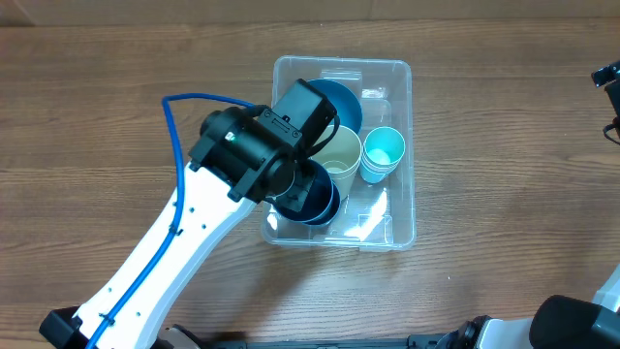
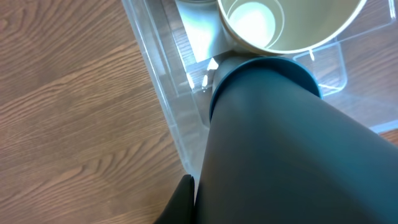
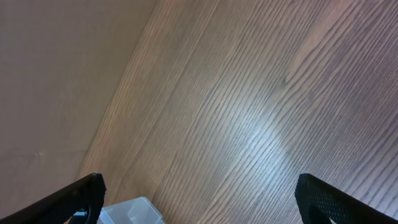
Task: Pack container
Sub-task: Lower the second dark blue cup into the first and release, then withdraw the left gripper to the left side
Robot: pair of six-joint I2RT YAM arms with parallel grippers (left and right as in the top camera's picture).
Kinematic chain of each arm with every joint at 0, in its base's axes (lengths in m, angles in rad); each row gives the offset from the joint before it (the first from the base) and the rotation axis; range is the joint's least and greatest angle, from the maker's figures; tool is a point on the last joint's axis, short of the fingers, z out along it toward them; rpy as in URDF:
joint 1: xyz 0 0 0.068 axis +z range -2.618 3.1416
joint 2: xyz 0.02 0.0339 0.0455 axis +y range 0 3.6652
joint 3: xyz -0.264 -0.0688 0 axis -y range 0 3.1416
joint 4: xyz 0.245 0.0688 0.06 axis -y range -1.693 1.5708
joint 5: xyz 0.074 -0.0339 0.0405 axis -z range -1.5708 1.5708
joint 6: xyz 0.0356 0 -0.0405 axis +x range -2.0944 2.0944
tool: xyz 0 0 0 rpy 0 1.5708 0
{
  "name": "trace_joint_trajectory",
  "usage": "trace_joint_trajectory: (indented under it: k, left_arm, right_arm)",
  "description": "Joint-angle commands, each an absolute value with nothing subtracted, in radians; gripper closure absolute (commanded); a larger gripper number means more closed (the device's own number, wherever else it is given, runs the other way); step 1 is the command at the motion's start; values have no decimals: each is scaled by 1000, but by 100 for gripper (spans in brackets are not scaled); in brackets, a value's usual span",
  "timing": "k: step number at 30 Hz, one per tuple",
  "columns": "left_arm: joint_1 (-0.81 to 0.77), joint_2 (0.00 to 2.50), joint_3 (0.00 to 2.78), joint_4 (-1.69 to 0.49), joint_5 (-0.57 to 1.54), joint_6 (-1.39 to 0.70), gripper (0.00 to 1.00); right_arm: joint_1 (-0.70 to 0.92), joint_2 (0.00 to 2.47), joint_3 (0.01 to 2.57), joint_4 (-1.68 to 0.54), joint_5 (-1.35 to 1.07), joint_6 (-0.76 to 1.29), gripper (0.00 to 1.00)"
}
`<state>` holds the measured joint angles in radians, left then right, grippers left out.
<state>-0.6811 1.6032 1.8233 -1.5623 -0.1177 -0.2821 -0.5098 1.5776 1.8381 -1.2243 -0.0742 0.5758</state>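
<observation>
Now the container (image 1: 405,116) stands in the middle of the wooden table (image 1: 97,97), its long side running away from the robot. It is a clear plastic bin with rounded corners. Several things already sit inside it: a blue bowl (image 1: 341,102) at the far end, a cream cup (image 1: 341,155) upright in the middle, and just beside it, on the right, a pale turquoise cup (image 1: 381,150) with its mouth up.

The left arm reaches from the near left side over the container's near left corner. The left gripper (image 1: 295,184) grasps a dark blue cup (image 1: 315,199) – in the left wrist view this cup fills most of the picture, and one black finger (image 2: 182,200) lies against its side. The other finger is hidden behind the cup. The dark cup is tilted, its rim is close to the cream cup, and it hangs above the container's left part.

The right gripper (image 3: 205,202) is well apart from the container, at the right edge of the table. Its jaws stand wide apart – between them only bare wood shows, and a small corner of the container at the bottom of the right wrist view.
</observation>
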Motion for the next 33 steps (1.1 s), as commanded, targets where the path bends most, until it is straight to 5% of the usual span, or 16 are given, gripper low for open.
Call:
trace_joint_trajectory:
  k: [1,5,9,14,24,33]
  left_arm:
    - [-688,1602,1760,-1494,-142,-292,95]
    - [-688,1607,1713,-1430,-141,-293,93]
    - [-688,1610,1718,-1426,-147,-294,71]
    - [-673,1609,1842,-1501,-247,-358,61]
    - [-255,1608,2299,-1676,-347,-397,2]
    - [-52,1608,2299,-1676,-347,-416,0]
  right_arm:
    - [-512,1565,1839,-1222,-72,580,0]
    - [-512,1565,1839,-1222,-72,580,0]
    - [-512,1565,1839,-1222,-72,580,0]
    - [-512,1565,1839,-1222,-72,580,0]
    - [-512,1565,1839,-1222,-72,580,0]
    - [-512,1565,1839,-1222,-72,580,0]
